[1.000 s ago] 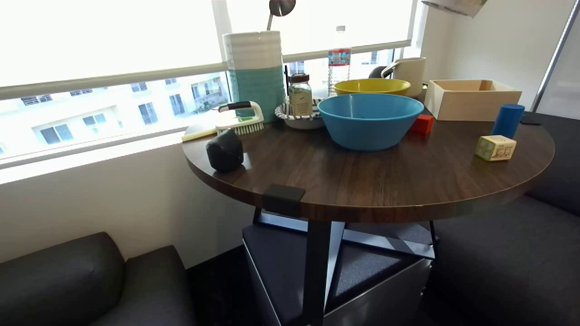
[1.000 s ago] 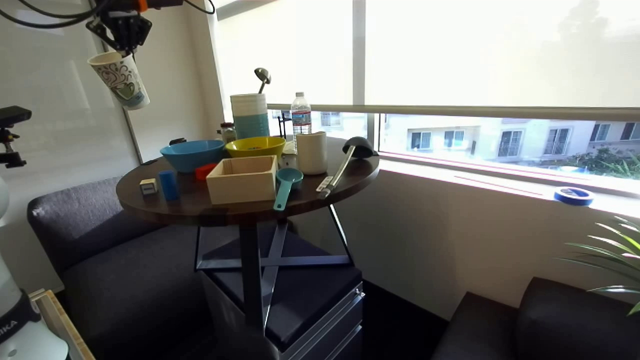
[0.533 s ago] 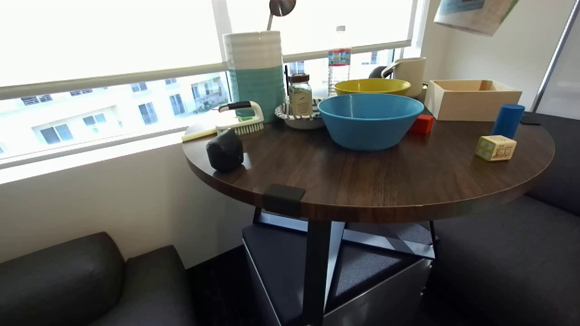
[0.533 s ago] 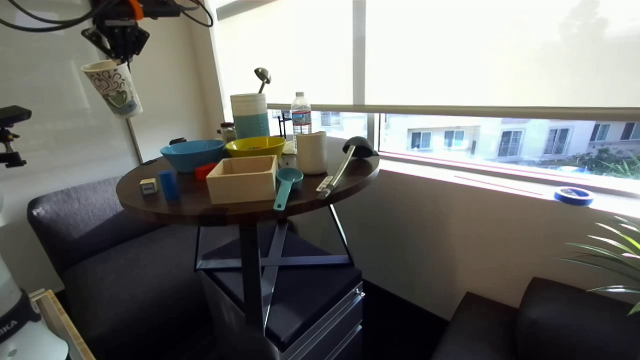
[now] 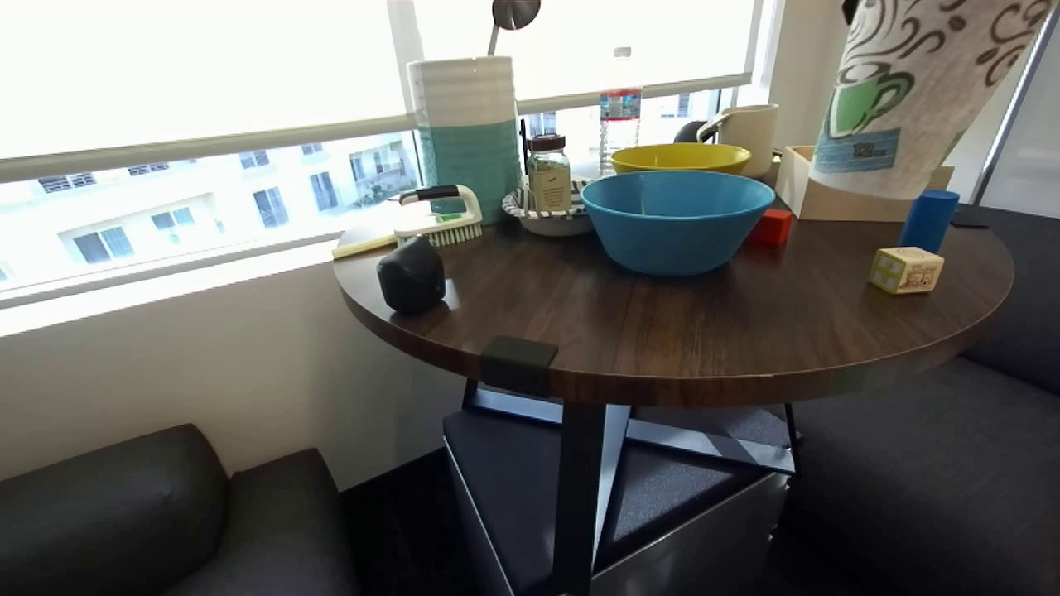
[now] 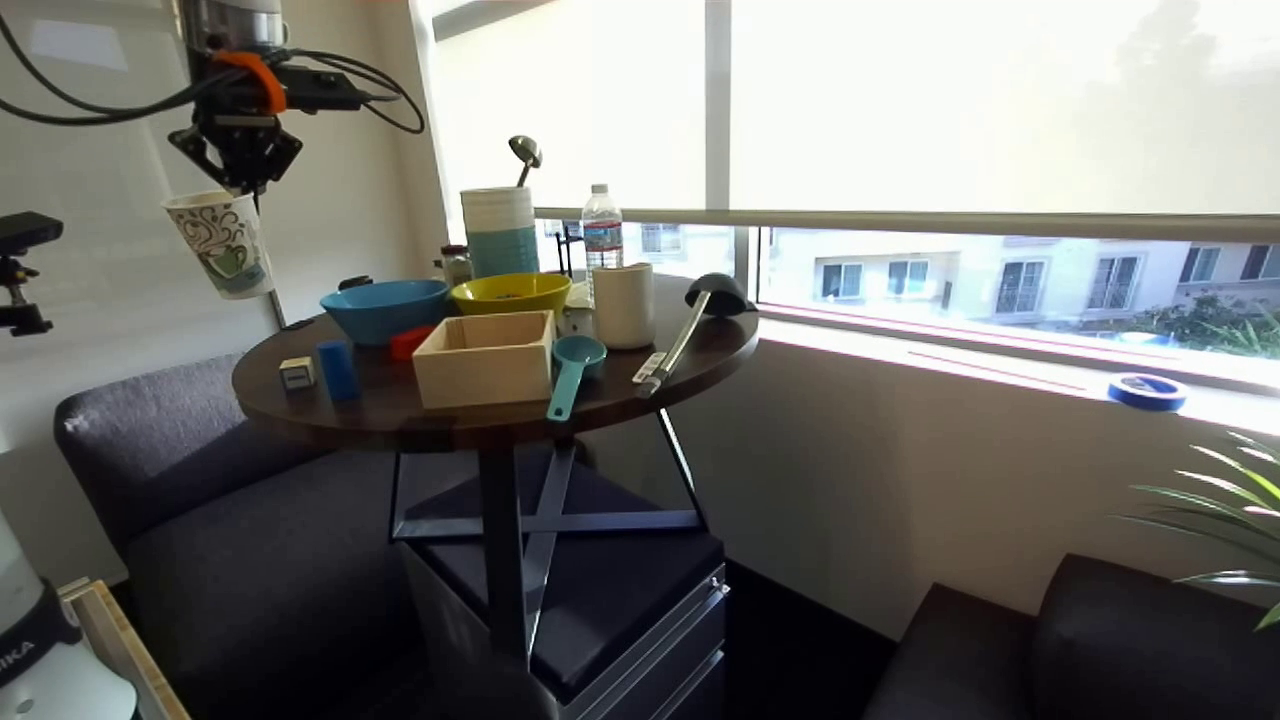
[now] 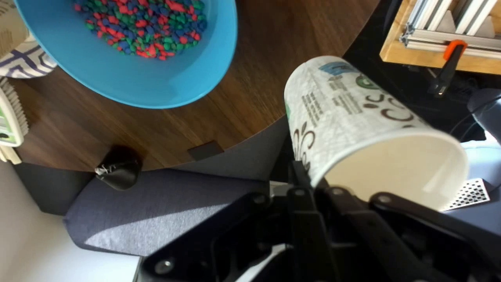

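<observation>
My jaws are clamped on the rim of a paper cup, tilted in the air near the edge of the table, and its thin wall, pinched at one spot, could buckle and let it swing or fall.

The paper cup is matt — the shadowed sofa perhaps cloth.

Blue tape is supported by the windowsill. A dark-headed ladle is laid on the table near a cream mug.
</observation>
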Controlling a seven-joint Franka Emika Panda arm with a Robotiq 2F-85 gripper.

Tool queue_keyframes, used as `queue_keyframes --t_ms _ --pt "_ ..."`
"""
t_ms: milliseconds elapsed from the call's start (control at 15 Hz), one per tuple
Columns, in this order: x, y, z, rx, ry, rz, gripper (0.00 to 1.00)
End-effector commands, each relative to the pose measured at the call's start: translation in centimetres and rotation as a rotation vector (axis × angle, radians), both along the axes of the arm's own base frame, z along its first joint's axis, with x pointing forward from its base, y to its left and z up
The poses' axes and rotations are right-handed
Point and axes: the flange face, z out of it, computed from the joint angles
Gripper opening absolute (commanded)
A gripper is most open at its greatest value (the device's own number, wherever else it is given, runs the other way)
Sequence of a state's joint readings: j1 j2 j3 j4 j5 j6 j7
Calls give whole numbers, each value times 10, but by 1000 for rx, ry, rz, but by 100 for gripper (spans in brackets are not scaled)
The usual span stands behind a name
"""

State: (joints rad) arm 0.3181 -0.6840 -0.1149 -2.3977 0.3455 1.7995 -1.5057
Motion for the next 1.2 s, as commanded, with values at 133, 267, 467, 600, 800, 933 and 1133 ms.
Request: queue_keyframes --t_ms 133,267,467,600,800,933,1133 --pt "12 -19 -30 47 -74 -168 1" --pt "12 -23 -44 60 -51 -225 1" --pt "7 -25 -54 60 -18 -252 1" --pt "6 -25 -57 36 0 -264 1" --pt "6 -26 -72 41 34 -278 1" --pt "5 -28 -82 33 60 -290 1" --pt "2 -31 -92 27 86 -300 1"
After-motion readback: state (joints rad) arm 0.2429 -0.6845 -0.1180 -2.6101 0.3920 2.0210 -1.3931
